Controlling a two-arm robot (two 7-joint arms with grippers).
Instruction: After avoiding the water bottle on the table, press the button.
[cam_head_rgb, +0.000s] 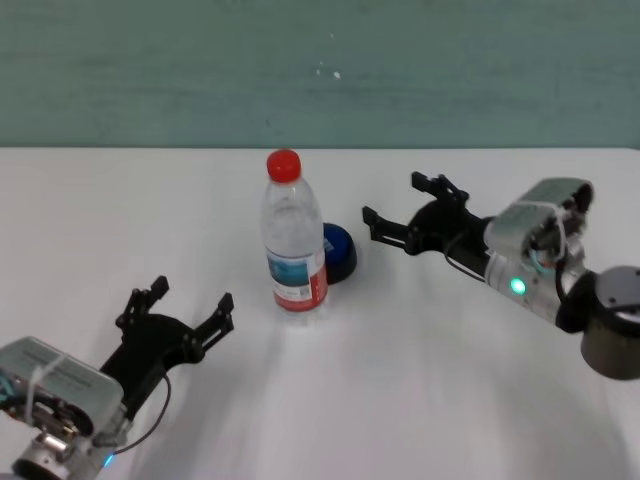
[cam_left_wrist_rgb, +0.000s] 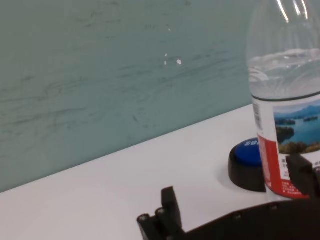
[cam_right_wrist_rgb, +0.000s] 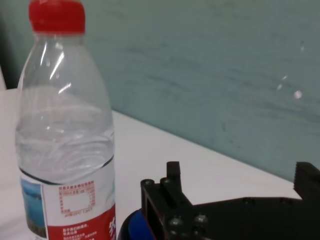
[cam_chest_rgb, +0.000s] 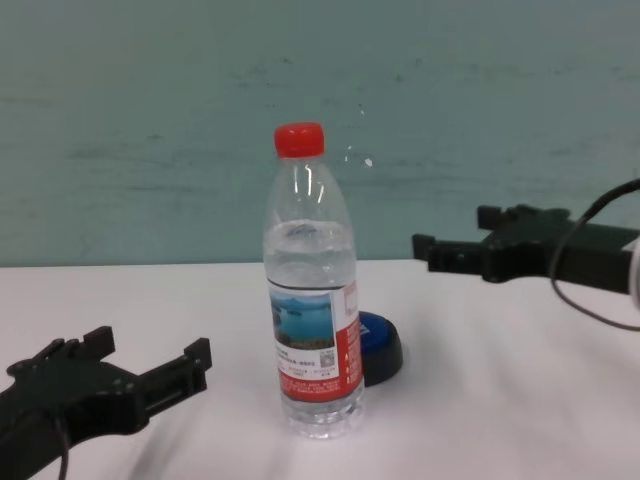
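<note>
The right gripper (cam_head_rgb: 395, 206) hovers with its fingers spread wide, raised above the table (cam_head_rgb: 450, 400) just to the right of the blue button (cam_head_rgb: 338, 252), which sits touching or nearly touching the far right side of the upright water bottle (cam_head_rgb: 292, 235). The left gripper (cam_head_rgb: 190, 308), also wide open, rests idle on the near left of the bottle. The approach past the bottle looks underway; next the right gripper must drop onto the button's dome without brushing the bottle.

Right gripper (cam_head_rgb: 398, 210), fingers spread, raised above the table's (cam_head_rgb: 420, 380) far right part, forearm reaching in from the right edge. Left gripper (cam_head_rgb: 190, 306), fingers spread, low near the near-left corner.
</note>
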